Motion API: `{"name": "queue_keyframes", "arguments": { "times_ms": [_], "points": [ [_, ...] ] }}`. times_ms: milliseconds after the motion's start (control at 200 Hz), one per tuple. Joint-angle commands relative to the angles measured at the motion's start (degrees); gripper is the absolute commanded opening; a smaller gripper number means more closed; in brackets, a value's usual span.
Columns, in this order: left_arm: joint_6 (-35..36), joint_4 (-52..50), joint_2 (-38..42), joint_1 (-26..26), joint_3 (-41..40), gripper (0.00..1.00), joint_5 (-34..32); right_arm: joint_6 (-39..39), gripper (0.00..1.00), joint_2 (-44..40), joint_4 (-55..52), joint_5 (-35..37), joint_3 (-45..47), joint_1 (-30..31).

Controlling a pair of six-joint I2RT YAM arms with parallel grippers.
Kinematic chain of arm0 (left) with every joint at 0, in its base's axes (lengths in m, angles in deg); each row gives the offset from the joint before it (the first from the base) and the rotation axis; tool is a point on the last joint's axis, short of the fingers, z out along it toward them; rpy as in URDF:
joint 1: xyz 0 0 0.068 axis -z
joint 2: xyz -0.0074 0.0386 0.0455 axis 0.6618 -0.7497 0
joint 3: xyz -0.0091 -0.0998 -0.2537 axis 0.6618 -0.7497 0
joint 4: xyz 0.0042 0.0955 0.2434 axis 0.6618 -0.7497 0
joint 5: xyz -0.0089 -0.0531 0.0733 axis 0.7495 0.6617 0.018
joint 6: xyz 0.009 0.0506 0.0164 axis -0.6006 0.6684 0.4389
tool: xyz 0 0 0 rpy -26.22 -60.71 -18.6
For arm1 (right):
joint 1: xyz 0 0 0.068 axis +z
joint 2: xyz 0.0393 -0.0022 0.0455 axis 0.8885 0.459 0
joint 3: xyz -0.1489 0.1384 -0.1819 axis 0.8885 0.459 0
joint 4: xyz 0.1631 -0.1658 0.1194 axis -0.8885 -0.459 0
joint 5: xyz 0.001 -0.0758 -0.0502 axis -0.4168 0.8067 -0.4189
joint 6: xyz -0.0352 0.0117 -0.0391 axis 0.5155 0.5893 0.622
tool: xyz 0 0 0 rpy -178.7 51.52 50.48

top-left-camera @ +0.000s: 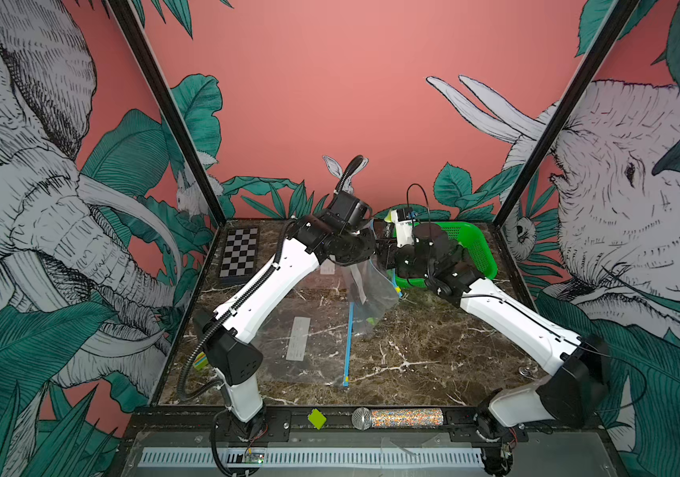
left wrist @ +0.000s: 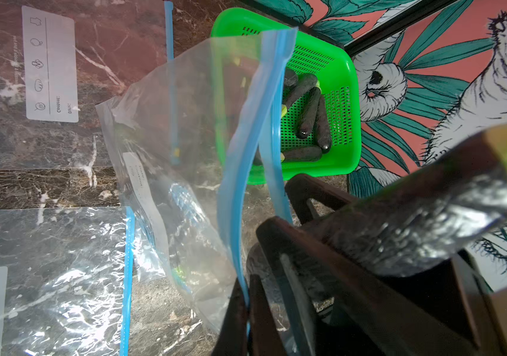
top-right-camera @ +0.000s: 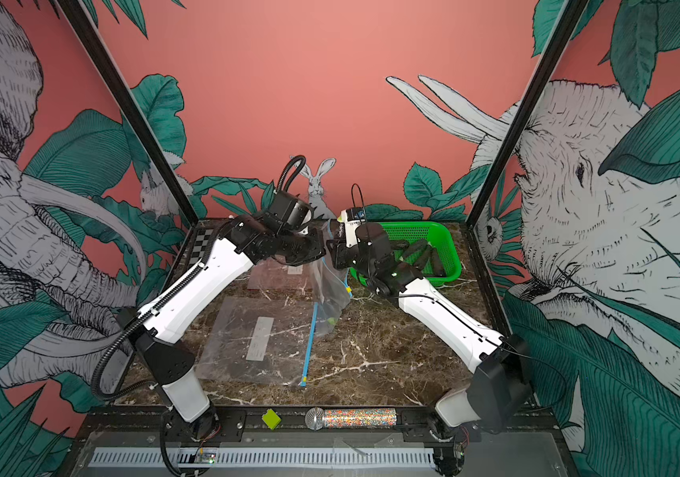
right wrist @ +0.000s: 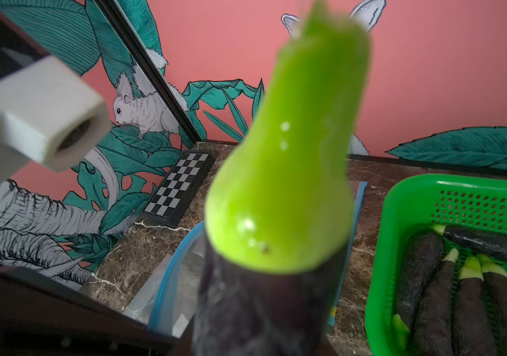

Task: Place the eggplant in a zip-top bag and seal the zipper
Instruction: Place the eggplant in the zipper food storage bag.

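Two arms meet a little above the centre in both top views. The left gripper (left wrist: pixel 247 305) is squeezed tight on the blue zipper strip (left wrist: pixel 237 172) of a clear zip-top bag (left wrist: pixel 184 185). It pinches just one side of the mouth. The bag hangs down from it toward the table (top-left-camera: pixel 412 351). It looks thin, soft and crinkly, with a white label on it. The mouth gapes a bit, and its two blue edges stand apart.

The right gripper (top-right-camera: pixel 335 252) is just beside the left one and faces it. The eggplant (right wrist: pixel 283 185) fills the right wrist view and hides the jaws. They are partly open, but I cannot tell if they press on it. The eggplant is long and round. It has a smooth, bright green stem end and a dark purple, shiny body. Its dark end is down by the blue rim of the bag. I cannot tell if it is inside.

One green basket (top-left-camera: pixel 483 247) sits right of centre in both top views, behind the right arm. It is hard plastic with lots of little holes. More eggplants (top-right-camera: pixel 425 256) lie in it side by side, dark with green tips.

Another flat bag (top-right-camera: pixel 255 342) lies on the table, lower left of centre, clear with a blue strip. The table is brown stone with white veins. A black and white checkered board (top-left-camera: pixel 239 254) lies at its far left corner.
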Motion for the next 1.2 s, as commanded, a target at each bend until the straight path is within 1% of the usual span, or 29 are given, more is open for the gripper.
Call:
{"name": "queue_keyframes", "arguments": {
  "times_ms": [0,60,255,275,325,395,490,585,700,740,820,900,1055,1195],
  "points": [
    [0.08,0.06,1.05,-0.30,2.04,0.00,0.04,2.58,0.43,-2.84,-2.22,0.14,-1.20,0.54],
    [0.17,0.05,0.71,-0.29,1.97,0.00,0.04,2.87,0.45,-3.71,-3.65,-0.49,-1.75,0.50],
    [-0.18,1.16,0.05,-0.29,1.25,0.00,0.76,2.14,0.45,-4.58,-5.73,-2.62,-2.45,0.54],
    [-0.24,1.16,0.01,-0.29,1.34,0.00,0.84,2.02,0.45,-4.52,-5.93,-2.63,-4.12,0.54],
    [-0.21,1.10,-0.08,-0.29,1.19,0.00,0.79,1.65,0.45,-4.58,-6.07,-2.71,-4.47,0.54],
    [-0.11,0.99,0.01,-0.29,1.18,0.00,0.45,1.81,0.52,-4.91,-6.70,-3.07,-4.97,0.54],
    [0.04,0.89,0.09,-0.29,1.16,0.00,0.00,2.24,0.53,-5.18,-8.15,-3.64,-5.70,0.49],
    [0.05,1.05,0.01,-0.29,1.31,0.00,0.17,2.61,0.53,-5.48,-8.67,-3.94,-6.05,0.38],
    [0.28,1.61,-0.08,-0.29,1.25,0.00,0.42,2.13,0.46,-5.76,-8.48,-3.89,-5.61,-0.30],
    [0.42,1.80,0.01,-0.29,1.19,0.00,0.53,2.09,0.45,-5.98,-8.28,-3.33,-5.24,-0.49],
    [0.59,2.45,0.25,-0.29,0.91,0.00,0.96,1.38,0.47,-6.43,-8.36,-3.80,-5.01,-2.06],
    [0.92,3.53,0.60,-0.30,0.51,0.00,1.73,-0.45,0.52,-6.58,-8.66,-7.45,-5.20,-4.65],
    [2.23,6.83,1.42,-0.29,-0.89,0.00,3.68,-0.47,0.53,-8.46,-11.35,-11.80,-4.87,-8.44],
    [3.89,13.39,3.19,-0.29,-3.87,0.00,6.19,-0.98,0.54,-10.99,-12.84,-15.12,-3.77,-10.93]
  ]
}}
